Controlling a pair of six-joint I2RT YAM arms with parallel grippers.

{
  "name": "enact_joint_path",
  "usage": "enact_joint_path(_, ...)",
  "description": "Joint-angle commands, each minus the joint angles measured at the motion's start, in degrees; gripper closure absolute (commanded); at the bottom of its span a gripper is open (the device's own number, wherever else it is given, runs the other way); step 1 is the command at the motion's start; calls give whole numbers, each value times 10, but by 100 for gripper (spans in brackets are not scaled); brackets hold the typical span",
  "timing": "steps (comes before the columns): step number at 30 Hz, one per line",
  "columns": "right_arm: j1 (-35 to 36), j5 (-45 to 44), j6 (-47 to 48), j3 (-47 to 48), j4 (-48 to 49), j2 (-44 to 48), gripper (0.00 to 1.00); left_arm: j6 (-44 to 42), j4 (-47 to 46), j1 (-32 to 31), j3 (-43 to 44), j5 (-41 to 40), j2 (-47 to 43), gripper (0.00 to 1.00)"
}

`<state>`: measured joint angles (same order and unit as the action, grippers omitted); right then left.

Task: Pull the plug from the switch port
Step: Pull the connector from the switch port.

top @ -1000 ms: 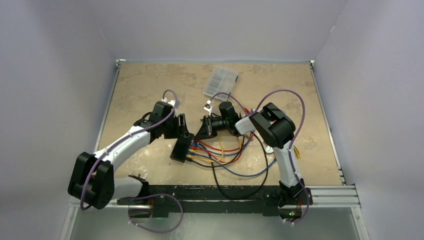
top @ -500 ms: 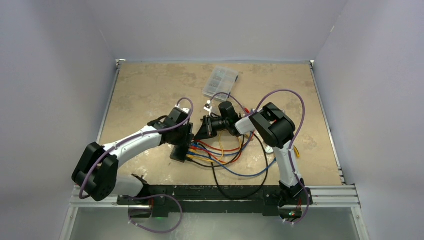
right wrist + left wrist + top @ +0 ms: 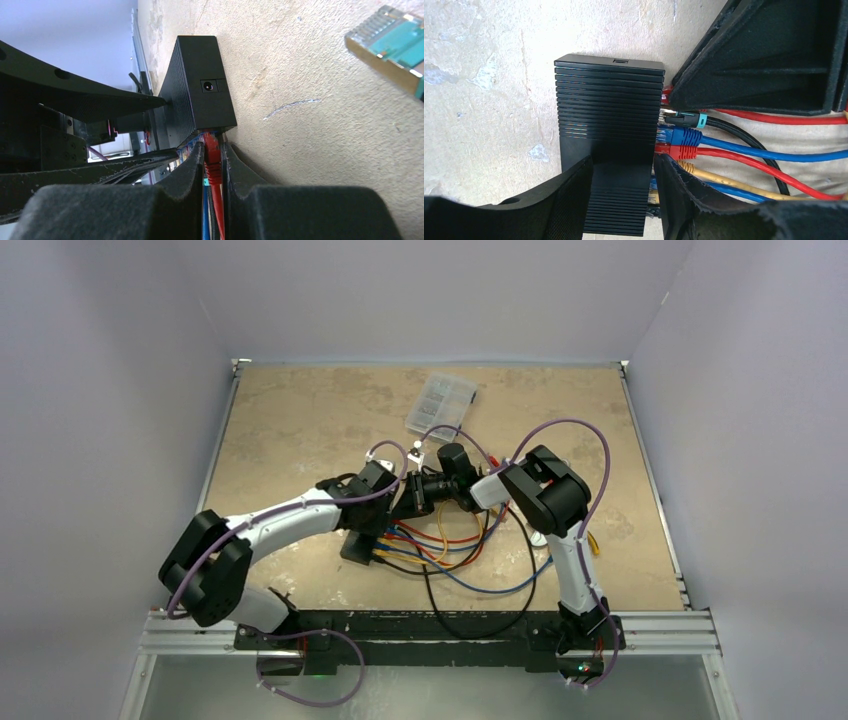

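Straddling the switch (image 3: 609,105), the left tool (image 3: 625,162) is closing on it; the right tool (image 3: 213,150) pinches a socketed red plug (image 3: 212,167).

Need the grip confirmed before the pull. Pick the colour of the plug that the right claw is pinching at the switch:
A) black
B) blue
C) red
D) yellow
C: in the right wrist view, the right claw is closed on a red plug where it enters the switch.
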<state>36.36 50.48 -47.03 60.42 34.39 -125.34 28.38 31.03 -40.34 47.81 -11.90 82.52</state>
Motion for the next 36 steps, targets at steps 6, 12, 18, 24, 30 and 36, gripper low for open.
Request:
enact_joint_path(6, -2, -14, 26, 0, -33, -9, 100, 11, 29, -30, 25, -74, 48, 54)
enact_joint_path(12, -2, -8, 27, -2, -35, -7, 100, 14, 37, -33, 27, -97, 61, 54)
enact_joint_path(18, -5, 19, 3, -25, 3, 0, 100, 22, 46, -33, 29, -124, 76, 58)
enact_joint_path(24, -10, 17, 24, -36, -18, 11, 100, 30, 59, -33, 39, -140, 100, 58)
enact_joint_path(30, -14, 14, 54, -43, -53, 29, 100, 33, 70, -33, 51, -157, 119, 59)
enact_joint_path(36, -19, -4, 93, -44, -107, 53, 100, 35, 69, -32, 50, -158, 119, 58)
